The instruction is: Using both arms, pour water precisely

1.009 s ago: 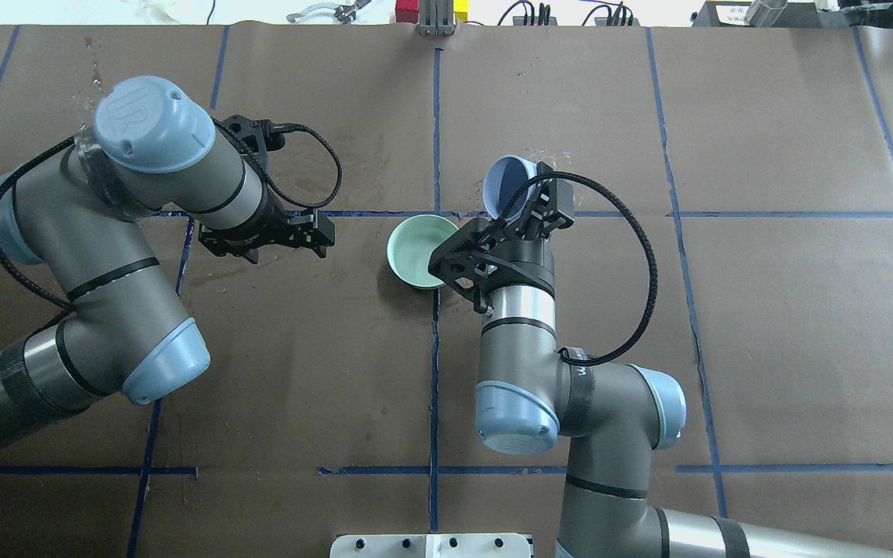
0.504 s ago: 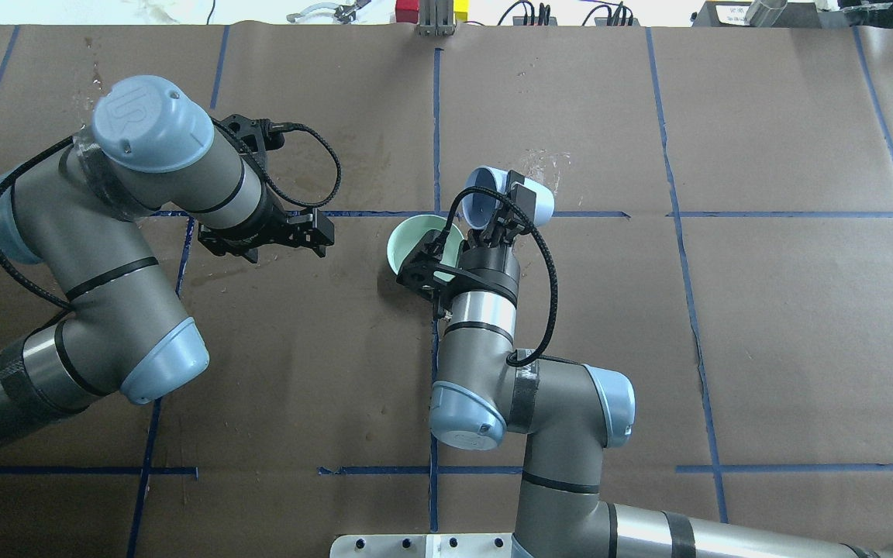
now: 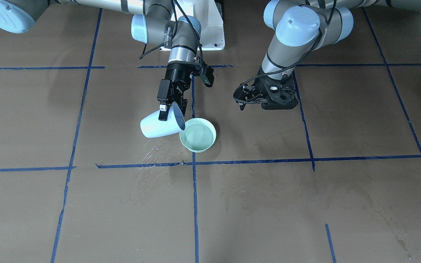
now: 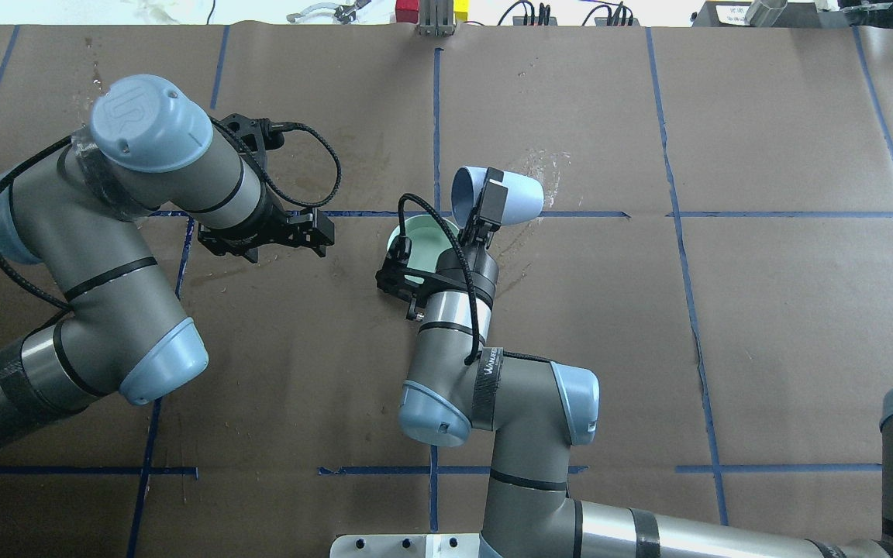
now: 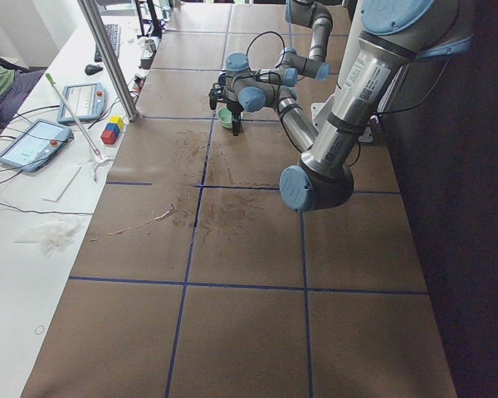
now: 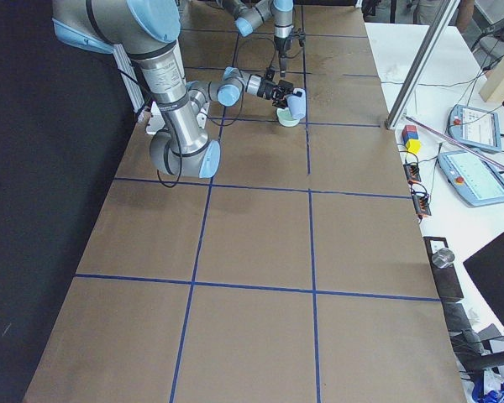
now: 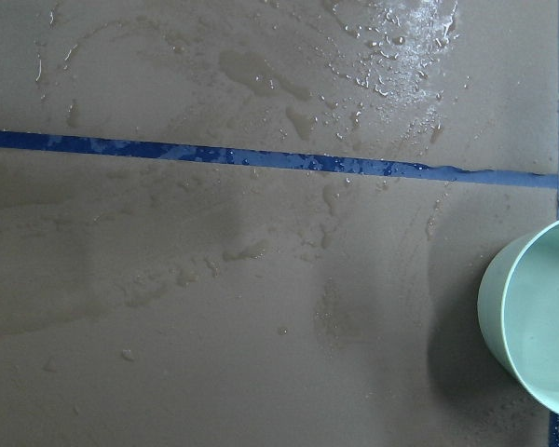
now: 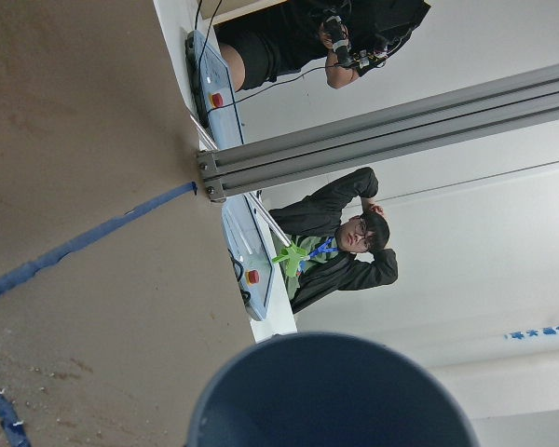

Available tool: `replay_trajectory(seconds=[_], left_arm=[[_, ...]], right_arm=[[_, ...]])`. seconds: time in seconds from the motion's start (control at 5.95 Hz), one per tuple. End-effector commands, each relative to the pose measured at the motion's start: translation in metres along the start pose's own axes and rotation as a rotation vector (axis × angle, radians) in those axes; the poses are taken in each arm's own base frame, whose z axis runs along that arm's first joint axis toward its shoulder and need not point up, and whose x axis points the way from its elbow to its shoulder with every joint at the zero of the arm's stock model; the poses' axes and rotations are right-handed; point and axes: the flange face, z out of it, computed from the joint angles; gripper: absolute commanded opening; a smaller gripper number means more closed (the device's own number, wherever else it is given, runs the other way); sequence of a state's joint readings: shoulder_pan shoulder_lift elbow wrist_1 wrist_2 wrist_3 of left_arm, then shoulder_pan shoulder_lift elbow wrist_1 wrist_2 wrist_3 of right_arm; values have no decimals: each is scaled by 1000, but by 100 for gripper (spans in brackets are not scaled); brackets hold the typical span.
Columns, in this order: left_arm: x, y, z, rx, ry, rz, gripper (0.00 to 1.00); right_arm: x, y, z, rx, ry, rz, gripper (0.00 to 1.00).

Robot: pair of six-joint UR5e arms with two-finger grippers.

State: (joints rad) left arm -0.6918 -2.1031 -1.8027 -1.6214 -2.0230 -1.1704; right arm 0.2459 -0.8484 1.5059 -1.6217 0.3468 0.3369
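My right gripper (image 3: 169, 109) is shut on the rim of a light blue cup (image 3: 158, 126). The cup is tipped almost onto its side, with its mouth over the edge of a pale green bowl (image 3: 210, 140). Water (image 3: 198, 135) shows as a faint sheen inside the bowl. In the overhead view the cup (image 4: 512, 199) lies just beyond the bowl (image 4: 425, 231), under the right gripper (image 4: 484, 213). The cup's dark inside fills the bottom of the right wrist view (image 8: 335, 396). My left gripper (image 3: 265, 98) hangs empty above the table beside the bowl. Its jaws are wide open. The left wrist view shows the bowl's rim (image 7: 503, 307).
Glistening wet streaks lie on the brown paper under the cup (image 3: 157, 150) and beyond it (image 4: 546, 161). Blue tape lines grid the table. The white pedestal (image 3: 216, 33) stands at the robot's base. Tablets (image 5: 33, 141) lie on the side bench, and an operator (image 8: 340, 237) stands beyond it.
My right arm has swung left and turned its wrist. The cup has tipped further and its mouth has moved to the bowl's edge. The left arm has not moved.
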Motion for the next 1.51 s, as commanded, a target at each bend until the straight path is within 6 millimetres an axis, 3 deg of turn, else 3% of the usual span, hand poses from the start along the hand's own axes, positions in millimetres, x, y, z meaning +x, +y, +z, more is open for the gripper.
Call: replay_trajectory(seconds=[0.0,0.34,1.35], left_arm=[[0,0,-1,2,1,1,100],[0,-1,-2,3,2,-1,100],[-5,2,-4,-20,11,-5,100]], right_arm=[[-10,-1,4,1,38,-128,0],[-24,0,10,-1,78,-207,0],[-27,-1,5,7,97,-307,0]])
